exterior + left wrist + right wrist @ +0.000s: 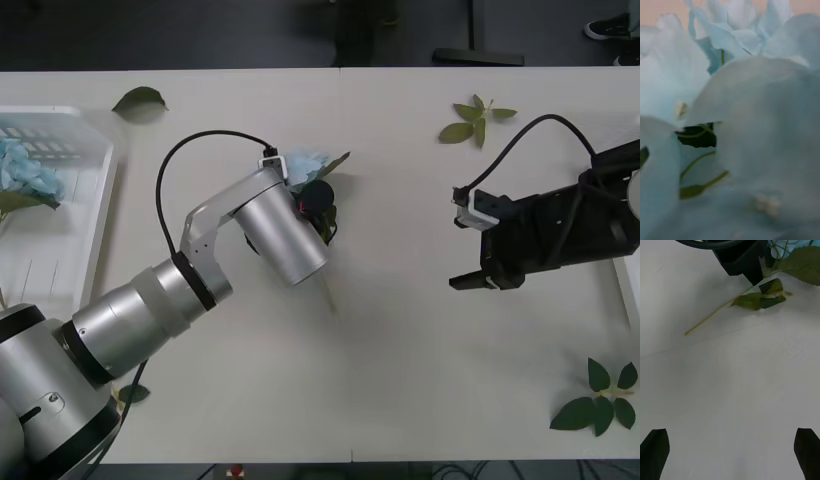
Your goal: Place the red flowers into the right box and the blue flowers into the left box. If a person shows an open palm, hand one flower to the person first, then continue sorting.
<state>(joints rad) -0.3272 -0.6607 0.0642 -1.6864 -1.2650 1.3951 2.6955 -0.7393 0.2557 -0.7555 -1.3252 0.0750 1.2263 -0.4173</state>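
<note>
Left gripper point(318, 205) down on a blue flower point(306, 166) at mid-table, left of centre; fingers buried in petals and leaves, spread not readable, hold on the flower unconfirmed. Pale blue petals point(752, 142) pressed right up against the left wrist camera, thin green stems between them. Flower's stem point(715, 315) lying flat on the table point(400, 330), running toward the near edge, with a few leaves point(758, 300) beside the left gripper.

Second blue flower point(28, 172) resting in the left box point(95, 215) at far left.

Right gripper point(468, 252) hovering over bare table on the right, pointing toward the centre, well apart from the flower; black fingers point(655, 452) spread wide, nothing between them.

Right box point(630, 290) just visible at the right edge. Loose leaf sprigs scattered: far left point(138, 99), far right point(474, 119), near right point(600, 398).
</note>
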